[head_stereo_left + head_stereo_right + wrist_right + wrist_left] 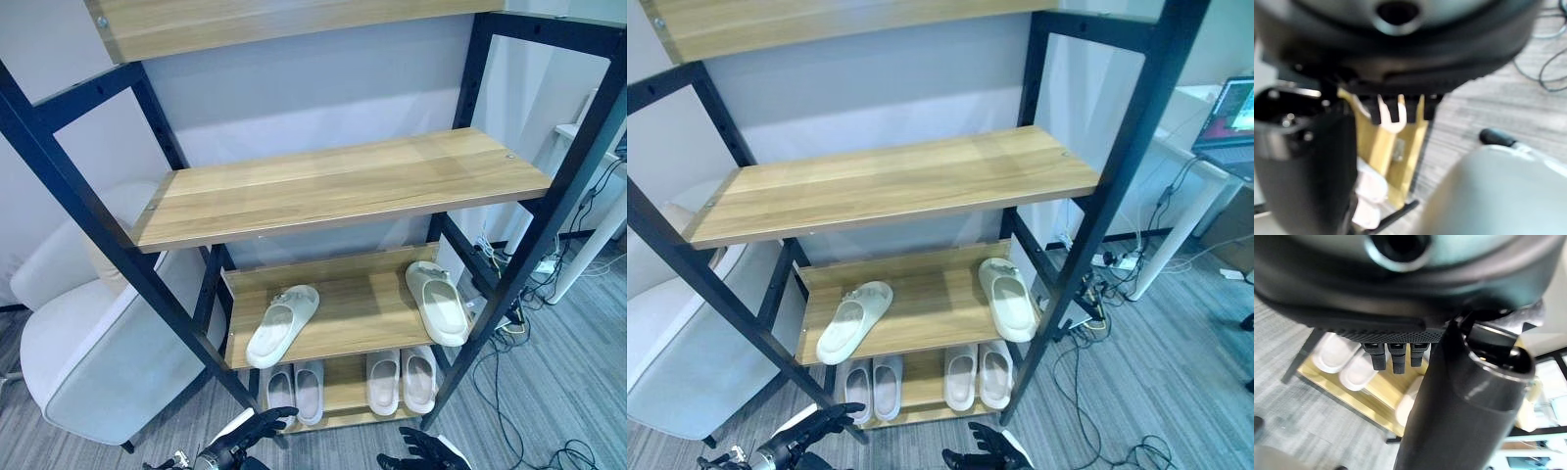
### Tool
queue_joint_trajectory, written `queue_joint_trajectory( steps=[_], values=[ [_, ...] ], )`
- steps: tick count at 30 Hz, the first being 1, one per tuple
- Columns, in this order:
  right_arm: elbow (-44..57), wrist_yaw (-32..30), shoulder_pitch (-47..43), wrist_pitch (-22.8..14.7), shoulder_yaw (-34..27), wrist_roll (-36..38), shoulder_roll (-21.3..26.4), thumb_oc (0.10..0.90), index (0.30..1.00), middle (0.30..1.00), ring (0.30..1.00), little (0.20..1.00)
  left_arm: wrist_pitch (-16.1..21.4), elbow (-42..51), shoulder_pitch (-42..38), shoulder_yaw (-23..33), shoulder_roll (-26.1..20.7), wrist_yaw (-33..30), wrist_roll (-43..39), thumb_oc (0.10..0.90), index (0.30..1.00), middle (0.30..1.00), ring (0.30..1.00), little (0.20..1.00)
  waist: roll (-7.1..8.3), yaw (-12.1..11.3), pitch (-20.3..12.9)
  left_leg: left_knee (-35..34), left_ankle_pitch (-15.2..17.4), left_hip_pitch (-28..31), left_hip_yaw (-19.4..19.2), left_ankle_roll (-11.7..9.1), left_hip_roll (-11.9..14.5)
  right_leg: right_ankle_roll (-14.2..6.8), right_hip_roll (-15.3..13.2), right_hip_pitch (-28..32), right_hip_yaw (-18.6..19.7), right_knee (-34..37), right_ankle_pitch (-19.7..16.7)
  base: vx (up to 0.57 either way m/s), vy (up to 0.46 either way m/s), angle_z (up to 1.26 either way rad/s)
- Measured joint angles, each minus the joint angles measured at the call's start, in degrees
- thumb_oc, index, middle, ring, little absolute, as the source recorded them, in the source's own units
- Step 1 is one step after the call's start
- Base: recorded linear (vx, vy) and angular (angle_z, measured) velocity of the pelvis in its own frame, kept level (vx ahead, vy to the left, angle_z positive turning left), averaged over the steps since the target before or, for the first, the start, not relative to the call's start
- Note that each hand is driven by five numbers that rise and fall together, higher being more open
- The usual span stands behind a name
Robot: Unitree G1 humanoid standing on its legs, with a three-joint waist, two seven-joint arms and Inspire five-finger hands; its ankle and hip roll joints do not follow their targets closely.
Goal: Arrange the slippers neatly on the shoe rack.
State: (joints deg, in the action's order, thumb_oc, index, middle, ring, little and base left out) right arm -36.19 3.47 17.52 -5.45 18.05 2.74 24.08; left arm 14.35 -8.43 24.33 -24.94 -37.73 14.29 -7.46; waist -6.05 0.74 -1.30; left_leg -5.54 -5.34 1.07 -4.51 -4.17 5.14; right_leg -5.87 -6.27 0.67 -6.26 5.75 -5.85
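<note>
Pale slippers (282, 325) askew on rack (343, 186)

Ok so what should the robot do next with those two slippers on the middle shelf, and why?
Probably raise the left hand toward the left slipper to straighten it. That slipper lies angled on the shelf, far from the right slipper, while the pairs on the bottom shelf sit side by side. Both hands hang low, holding nothing, the right hand too.

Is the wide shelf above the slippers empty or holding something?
Empty. The wide shelf shows bare wood from end to end; the slippers sit on lower shelves.
</note>
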Motion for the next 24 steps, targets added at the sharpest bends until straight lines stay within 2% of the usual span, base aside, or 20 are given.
queue_joint_trajectory(
  steps=[6,11,17,19,21,24],
  values=[
    [-1.87,-0.36,-0.34,0.65,0.13,-4.13,-0.19,0.800,0.900,0.900,0.900,0.900,-0.42,7.04,-0.43,1.88,-1.92,1.39,-3.82,0.800,0.900,0.900,0.900,0.900,-0.11,-0.05,0.04,0.00,0.01,0.46,0.05,0.00,0.02,0.00,0.02,0.55,-0.02,-0.01,0.00,0.00,-0.033,0.00],
    [-3.20,-1.51,-1.79,0.95,0.73,-7.14,-0.22,0.800,0.900,0.900,0.900,0.900,-0.50,7.45,-4.59,1.98,-1.93,1.18,-3.72,0.800,0.900,0.900,0.900,0.900,0.03,0.11,-0.01,0.01,-0.01,0.58,0.11,-0.01,0.04,-0.01,0.07,0.69,-0.03,0.00,-0.02,0.01,-0.029,0.00],
    [-5.37,-2.78,-2.98,1.04,1.69,-11.49,-0.63,0.800,0.900,0.900,0.900,0.900,-0.19,16.06,-9.02,2.28,-2.12,-0.37,-3.58,0.800,0.900,0.900,0.900,0.900,0.69,0.06,-0.03,0.01,-0.03,0.57,0.16,-0.02,0.02,-0.27,0.05,0.71,-0.08,0.00,-0.18,0.01,-0.020,0.00],
    [-5.38,-3.21,-2.98,1.04,1.94,-12.40,-0.96,0.800,0.900,0.900,0.900,0.900,0.48,16.98,-13.92,1.94,-1.59,-1.89,-2.74,0.800,0.900,0.900,0.900,0.900,0.75,0.20,-0.01,0.01,-0.03,0.57,0.17,-0.03,0.05,-0.28,0.08,0.72,-0.10,0.00,-0.18,0.03,-0.038,0.00],
    [-5.33,-3.64,-3.13,1.04,2.30,-12.84,-1.12,0.800,0.900,0.900,0.900,0.900,1.36,16.78,-19.83,0.94,-0.84,-6.17,1.57,0.800,0.900,0.900,0.900,0.900,0.81,0.28,-0.01,0.01,-0.05,0.54,0.17,-0.05,0.03,-0.28,0.08,0.73,-0.11,-0.01,-0.19,0.00,0.000,0.00],
    [-5.34,-4.03,-3.46,1.04,2.32,-12.84,-1.25,0.800,0.900,0.900,0.900,0.900,3.60,16.06,-23.98,0.16,0.51,-10.17,6.77,0.800,0.900,0.900,0.900,0.900,0.89,1.94,-0.02,0.02,-0.05,0.65,0.05,-0.06,0.04,-0.28,0.08,0.67,0.02,0.00,-0.19,0.03,-0.026,-0.02]
  ],
)
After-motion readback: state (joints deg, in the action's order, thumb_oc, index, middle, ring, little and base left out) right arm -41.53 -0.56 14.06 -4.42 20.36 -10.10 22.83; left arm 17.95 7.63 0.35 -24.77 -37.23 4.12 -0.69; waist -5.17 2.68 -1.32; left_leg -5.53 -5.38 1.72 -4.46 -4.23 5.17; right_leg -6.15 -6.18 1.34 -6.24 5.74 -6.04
